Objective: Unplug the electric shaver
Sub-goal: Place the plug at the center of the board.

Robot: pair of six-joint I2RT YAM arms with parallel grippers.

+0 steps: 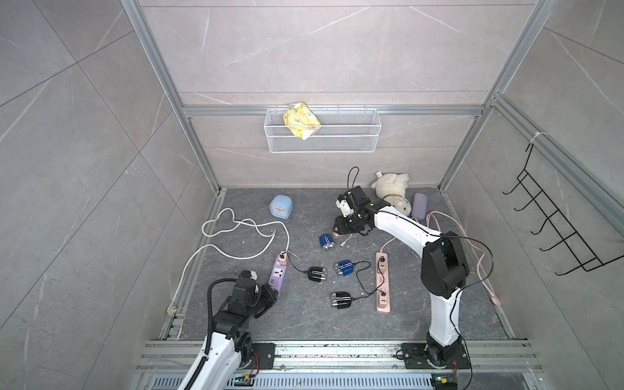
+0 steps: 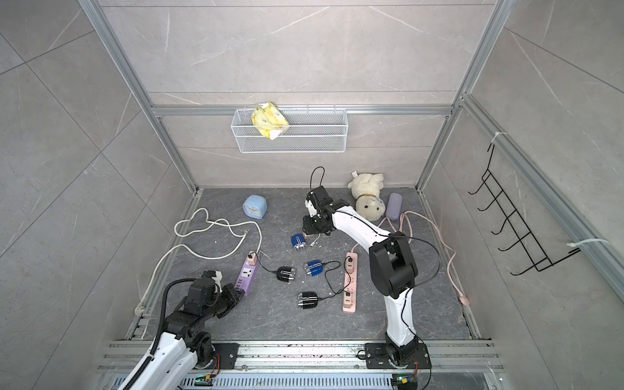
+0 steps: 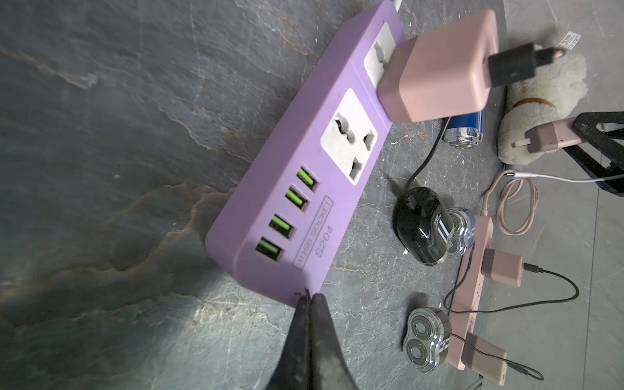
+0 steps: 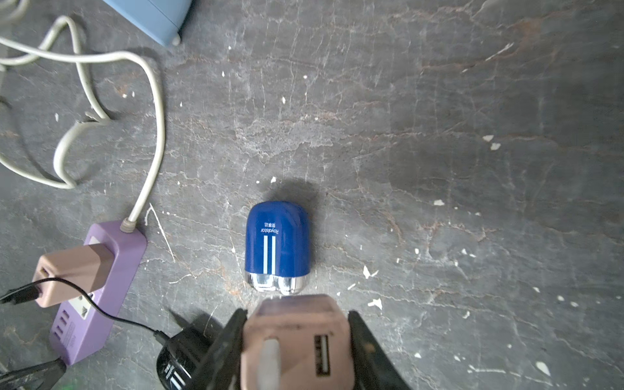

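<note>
- Left jaws: we see them pressed together, empty, tips against the near end of the purple strip (image 3: 304, 169).
- The purple strip lies on the desk (image 1: 304, 324). A strip adapter (image 1: 283, 259) sits in its far socket, and a black cord runs from it to the first black shaver (image 1: 316, 274), just right of the strip.
- Further right of the purple strip: second black shaver (image 1: 341, 300) and near blue shaver (image 1: 344, 268), both corded into adapters on the pink strip (image 1: 382, 280).
- Task item: far blue shaver (image 4: 277, 243), flat on the desk beyond the purple strip's far end and to its right, apart from both strips. A white cable end (image 1: 346, 240) lies just beside it.
- Right jaws: pinching a loose pink adapter (image 4: 297, 341), held off the desk just past the far blue shaver as seen from the purple strip. We see its prongs clear of any socket in the left wrist view.
- Beyond the purple strip, near the back wall: blue clock (image 1: 281, 207); to the right, plush toy (image 1: 393, 190) and lilac cylinder (image 1: 419, 206).
- On the back wall: wire basket (image 1: 354, 141) holding a yellow pack (image 1: 301, 120).
</note>
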